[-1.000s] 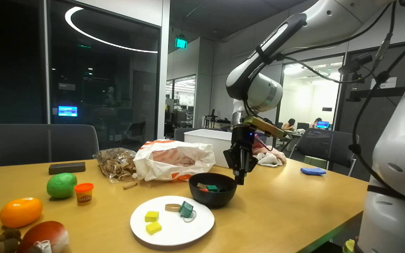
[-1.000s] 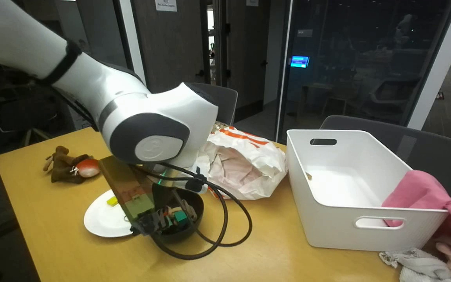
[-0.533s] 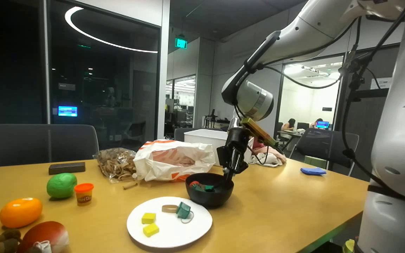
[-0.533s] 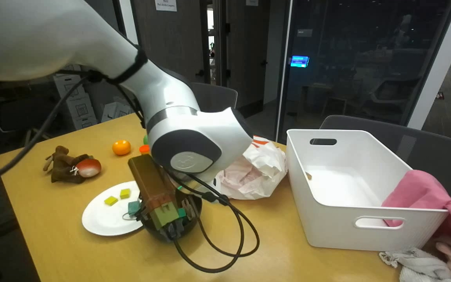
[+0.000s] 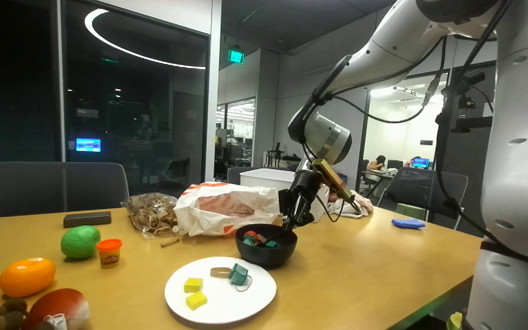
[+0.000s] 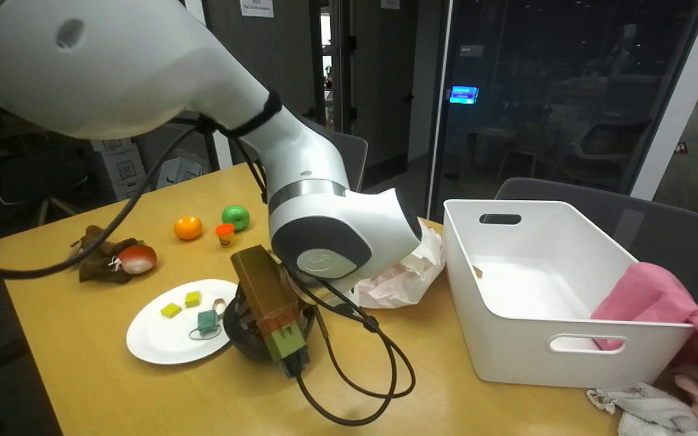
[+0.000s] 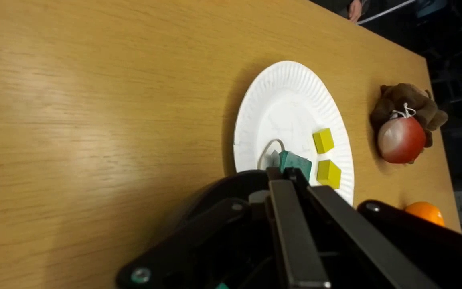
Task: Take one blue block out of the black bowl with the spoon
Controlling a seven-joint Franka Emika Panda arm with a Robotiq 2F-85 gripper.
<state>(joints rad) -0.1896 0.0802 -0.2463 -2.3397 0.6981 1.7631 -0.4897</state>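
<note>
While over 1 blk bowl (image 5: 266,256), 1 narrow pincer (image 7: 284,176), hold unclear; 2 yel blocks (image 5: 196,300) on 1 plate (image 5: 241,305)

The arm (image 5: 383,52) arches in from the upper right in an exterior view, gripper (image 5: 288,225) tipped down and left, kinda low and right of centre. Wrist view's got the fingers (image 7: 297,237) pretty close together, can't tell if they're touching.
</note>
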